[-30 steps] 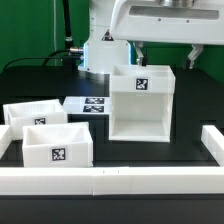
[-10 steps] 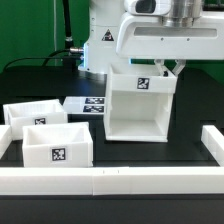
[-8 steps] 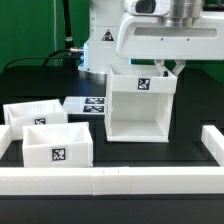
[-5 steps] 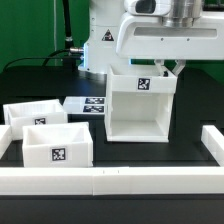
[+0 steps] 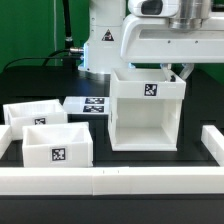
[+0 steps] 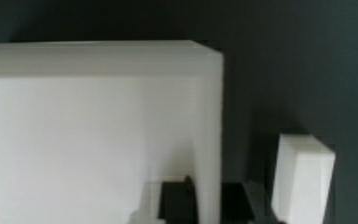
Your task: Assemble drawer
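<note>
Shifted toward the exterior view's right and slightly turned since half a second ago, the drawer housing (image 5: pixel 148 115) is stood upright mid-table, open front facing the camera. Its far right wall is pinched by the gripper (image 5: pixel 181 72); the wrist view shows the wall (image 6: pixel 206 120) straddled. Stiff, light, smooth plastic is judged, so slipping or tipping is risked. Thin wall tops are the likeliest hold. The rear tray (image 5: pixel 36 113) and the front tray (image 5: pixel 58 145) sit apart at the exterior view's left.
</note>
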You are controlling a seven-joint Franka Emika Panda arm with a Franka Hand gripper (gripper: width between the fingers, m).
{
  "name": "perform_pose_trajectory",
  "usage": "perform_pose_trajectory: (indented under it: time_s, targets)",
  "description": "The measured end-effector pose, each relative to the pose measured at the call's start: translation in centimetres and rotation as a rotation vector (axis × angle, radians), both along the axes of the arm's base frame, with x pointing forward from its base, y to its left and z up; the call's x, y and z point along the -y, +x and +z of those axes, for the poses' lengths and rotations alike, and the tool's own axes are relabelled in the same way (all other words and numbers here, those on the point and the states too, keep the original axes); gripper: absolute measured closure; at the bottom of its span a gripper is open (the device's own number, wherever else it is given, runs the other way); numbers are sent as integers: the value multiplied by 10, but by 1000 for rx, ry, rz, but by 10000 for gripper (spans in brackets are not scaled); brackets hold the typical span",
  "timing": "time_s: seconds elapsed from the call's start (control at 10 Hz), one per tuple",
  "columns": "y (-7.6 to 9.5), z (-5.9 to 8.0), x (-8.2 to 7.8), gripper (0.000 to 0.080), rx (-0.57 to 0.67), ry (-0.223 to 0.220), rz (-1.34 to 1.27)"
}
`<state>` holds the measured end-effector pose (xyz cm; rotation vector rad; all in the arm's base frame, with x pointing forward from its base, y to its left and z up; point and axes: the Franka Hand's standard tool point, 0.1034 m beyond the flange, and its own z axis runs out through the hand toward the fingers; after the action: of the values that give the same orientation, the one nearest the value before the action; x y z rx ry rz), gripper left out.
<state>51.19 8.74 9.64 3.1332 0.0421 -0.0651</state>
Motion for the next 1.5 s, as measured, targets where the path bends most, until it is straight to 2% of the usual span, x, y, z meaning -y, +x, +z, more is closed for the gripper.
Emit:
perform_pose_trajectory:
  time_s: [0.3, 0.6, 1.0, 1.2, 1.5]
  targets:
    - [50, 1, -8, 765, 42, 24, -16]
    - [74, 1, -12, 765, 66, 44, -25]
    - [73, 1, -13, 765, 64, 47, -59]
    - [72, 1, -15, 765, 59, 64, -196]
    - [80, 3, 0, 765, 68, 100, -500]
